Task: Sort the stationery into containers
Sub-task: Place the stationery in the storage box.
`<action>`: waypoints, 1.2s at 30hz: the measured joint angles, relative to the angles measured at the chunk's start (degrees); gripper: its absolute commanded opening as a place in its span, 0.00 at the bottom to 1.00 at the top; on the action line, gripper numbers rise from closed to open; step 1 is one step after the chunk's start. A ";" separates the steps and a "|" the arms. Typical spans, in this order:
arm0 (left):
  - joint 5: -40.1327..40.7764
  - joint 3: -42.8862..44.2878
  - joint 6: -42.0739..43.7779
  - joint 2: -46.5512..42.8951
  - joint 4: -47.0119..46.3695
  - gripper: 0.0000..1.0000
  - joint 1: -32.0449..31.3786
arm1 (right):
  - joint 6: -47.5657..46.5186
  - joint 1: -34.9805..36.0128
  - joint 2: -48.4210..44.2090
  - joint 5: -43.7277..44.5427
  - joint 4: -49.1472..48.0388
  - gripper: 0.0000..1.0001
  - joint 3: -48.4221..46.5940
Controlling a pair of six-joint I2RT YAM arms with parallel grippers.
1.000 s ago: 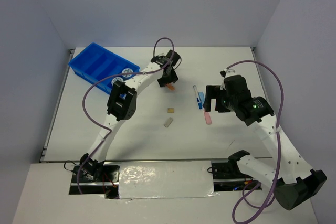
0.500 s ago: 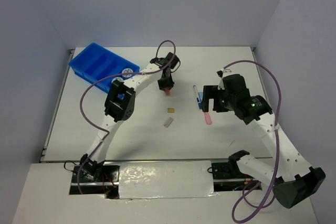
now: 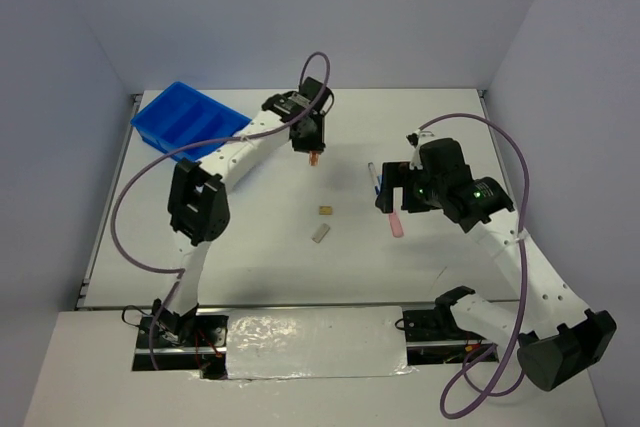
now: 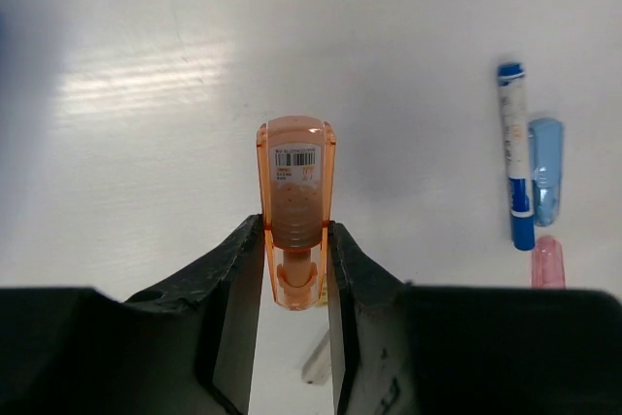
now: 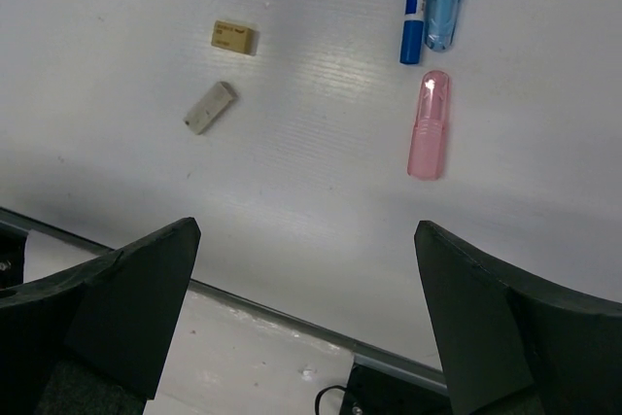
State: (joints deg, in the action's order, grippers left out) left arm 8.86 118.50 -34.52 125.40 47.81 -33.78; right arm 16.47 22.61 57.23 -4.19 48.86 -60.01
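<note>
Pinching orange stick [image 4: 296, 177], left hand [image 4: 294, 240], stick lengthwise, rounded cap pointing outward

The orange stick [image 4: 295, 211] is translucent, glossy plastic with a white paper barcode label. The pink stick [image 5: 429, 123] is translucent, glossy plastic. The pen [image 5: 413, 17] is smooth, opaque plastic. The tray [image 3: 190, 119] is smooth blue plastic. The grey block [image 5: 209, 107] and tan cube [image 5: 234, 37] are matt. The table [image 5: 321, 201] is white and finely ribbed, with a low sheen.

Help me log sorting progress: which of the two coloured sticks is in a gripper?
The orange stick, clamped in the left gripper. The pink stick lies loose on the table near the white-and-blue pen, untouched by the open right gripper.
</note>
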 measured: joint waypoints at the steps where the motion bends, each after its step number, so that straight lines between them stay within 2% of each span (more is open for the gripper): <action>1: 0.63 -0.13 0.79 -1.95 -0.37 0.01 0.35 | -0.09 0.00 0.22 0.00 -0.02 1.00 -0.20; 5: 2.93 -4.63 3.37 -11.17 -2.34 0.03 4.87 | -0.79 0.00 1.09 -0.02 -0.02 1.00 -2.08; 8: 4.98 -9.11 5.25 -16.31 -3.13 0.06 12.11 | -1.16 0.00 1.11 -0.22 -0.04 1.00 -3.13; 11: 6.40 -11.19 7.32 -17.49 -3.69 0.06 20.52 | -1.18 0.00 1.11 -0.81 -0.13 1.00 -3.28; 15: 6.43 -11.28 8.94 -14.71 -4.35 0.09 28.04 | -1.18 0.00 1.14 -1.51 -0.15 1.00 -3.28; 16: 6.32 -10.99 9.14 -13.57 -4.52 0.13 28.89 | -1.18 0.00 1.14 -1.66 -0.15 1.00 -3.28; 19: 5.55 -7.87 10.29 -8.59 -4.07 0.18 29.90 | -1.18 0.00 1.16 -1.75 -0.15 1.00 -3.28; 24: 4.33 -1.09 10.69 -0.33 -2.64 0.20 30.53 | -1.14 0.00 1.29 -2.16 -0.17 1.00 -3.28; 27: 4.28 0.63 10.67 2.25 -1.75 0.32 31.34 | -1.14 0.00 1.51 -2.32 -0.20 1.00 -3.28; 28: 4.28 0.66 10.64 2.69 -1.60 0.43 31.65 | -1.11 0.00 1.57 -2.34 -0.20 1.00 -3.28; 30: 4.31 0.63 10.62 2.97 -1.20 0.58 32.13 | -1.11 0.00 1.81 -2.38 -0.26 1.00 -3.28; 31: 4.31 0.63 10.69 2.99 -1.11 0.74 32.30 | -1.09 0.00 2.05 -2.49 -0.28 1.00 -3.28; 33: 4.33 0.66 10.54 2.99 -1.25 0.83 32.74 | -1.07 0.00 2.73 -2.71 -0.31 1.00 -3.28; 34: 4.28 0.66 10.38 2.99 -1.38 0.94 32.83 | -0.96 0.00 3.15 -2.82 -0.33 1.00 -3.30; 35: 4.28 0.63 10.40 2.99 -1.51 0.99 32.87 | -0.94 0.00 3.48 -2.97 -0.35 1.00 -3.30; 36: 4.17 0.48 10.27 2.99 -1.68 0.99 32.87 | -0.92 0.00 3.87 -3.13 -0.35 1.00 -3.32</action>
State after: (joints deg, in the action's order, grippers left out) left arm 13.04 118.98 -24.25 128.40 46.13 -0.91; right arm 15.55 22.61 61.10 -7.31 48.51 -63.33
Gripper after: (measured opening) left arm 0.960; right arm 0.997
